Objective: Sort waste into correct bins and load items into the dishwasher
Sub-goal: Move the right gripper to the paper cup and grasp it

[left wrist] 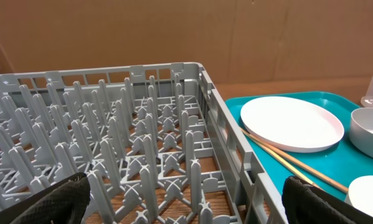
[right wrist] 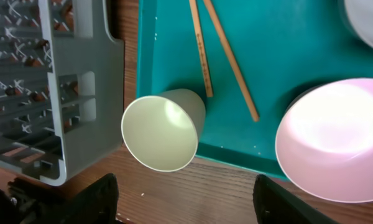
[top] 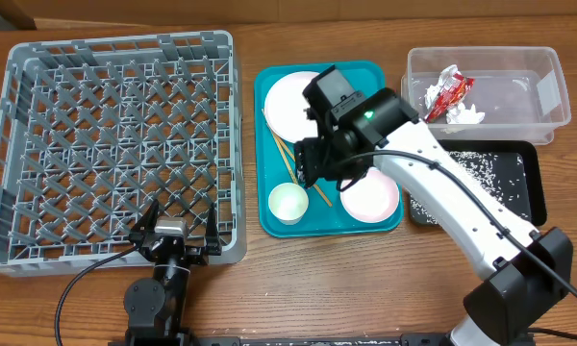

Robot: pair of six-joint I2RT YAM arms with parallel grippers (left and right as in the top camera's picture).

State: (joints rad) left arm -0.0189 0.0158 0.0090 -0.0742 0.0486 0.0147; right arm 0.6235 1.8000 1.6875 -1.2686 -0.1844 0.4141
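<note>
The big rack (top: 115, 144) sits on the left of the counter (top: 365, 288). Just right of it is the tray (top: 269, 216), with the plate (top: 287, 101), chopsticks (top: 290, 165), cup (top: 288, 203) and a bowl (top: 371, 197) on it. Further right, the tub (top: 548, 91) holds the wrapper (top: 446, 93) and tissue (top: 466, 116). The flat bin (top: 529, 187) in front of it holds rice (top: 486, 168).

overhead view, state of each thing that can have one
grey plastic dish rack: empty
teal serving tray: loaded with dishes
small white cup: upright, empty
round white plate: bare
clear plastic tub: holds red wrapper, white tissue
black tray: rice-strewn
left gripper: open
right gripper: open, empty
</note>
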